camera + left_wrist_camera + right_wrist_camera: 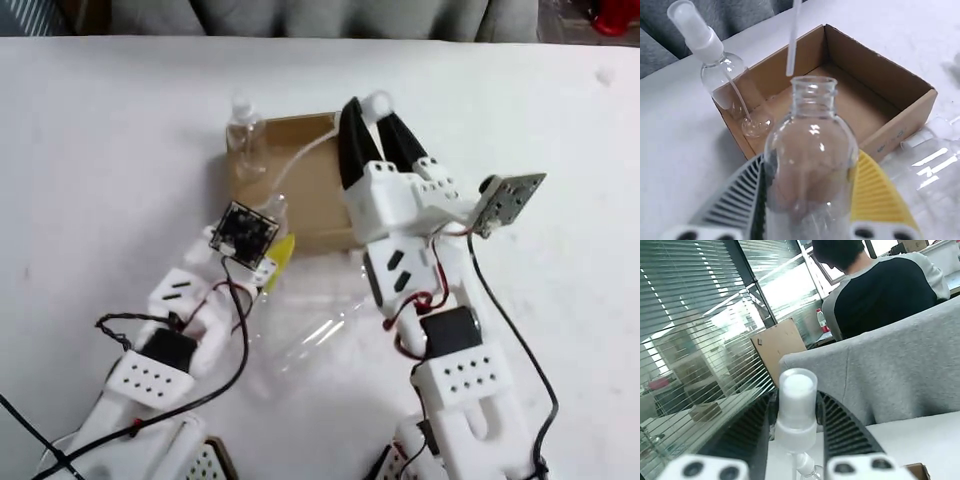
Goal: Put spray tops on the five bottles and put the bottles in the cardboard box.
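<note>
The spray top (797, 390) is clamped between the black fingers of the right tool (796, 397). In the high view, the right tool (372, 112) is positioned over the far right part of the cardboard box (300, 190). The spray top (378, 101) is held at the fingertips. Its dip tube (300, 160) is extended to the left across the box.

An open bottle (810, 165) is gripped upright in the left tool (810, 172), with one grey finger and one yellow finger closed on its sides. The left tool (270, 245) is located at the near edge of the cardboard box, and the open bottle (272, 212) is held against that edge. In the left wrist view, the lower end of the dip tube (791, 45) is seen just above the bottle neck and slightly to one side, not inserted.

A capped bottle (243, 128), already fitted with a spray top, is located at the far left corner of the cardboard box (880, 90). The capped bottle (722, 70) is tilted, and its base appears to rest inside the box.

Loose bottles (310, 340) of clear plastic are laid on the white tabletop (120, 120), near the box and between the two arms. One of them (935, 165) is visible just beside the near wall of the box.
</note>
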